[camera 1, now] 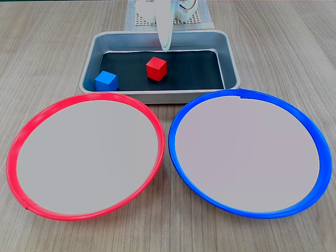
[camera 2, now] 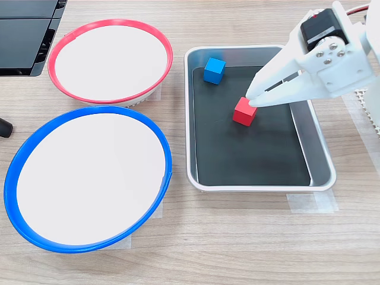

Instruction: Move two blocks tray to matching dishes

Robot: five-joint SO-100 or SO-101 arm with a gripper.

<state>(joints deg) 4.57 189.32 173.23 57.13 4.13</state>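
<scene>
I see the red block (camera 1: 156,69) sitting near the middle of the tray's black liner, turned a little so one corner faces the front fixed view. The blue block (camera 1: 106,81) rests in a corner of the same tray (camera 1: 231,63), close against the rim and well apart from the red one. Both are small matte cubes with crisp edges.

My gripper (camera 2: 254,98) hangs over the tray with its white plastic fingers (camera 2: 279,62) pointed down at the red block; the tips come together just beside the cube's upper edge, nearly closed and gripping nothing. Whether a tip actually touches the block, I cannot tell.

The tray is grey metal with rounded corners and a raised, shiny rim. Just beside it lie the two round shallow dishes, side by side and almost touching: the red-rimmed dish (camera 1: 21,136) and the blue-rimmed dish (camera 1: 315,136), both with pale grey centres bare of blocks. Everything sits on a wood-grain counter (camera 1: 42,47). Clear tape (camera 2: 312,203) holds the tray's edge down.
</scene>
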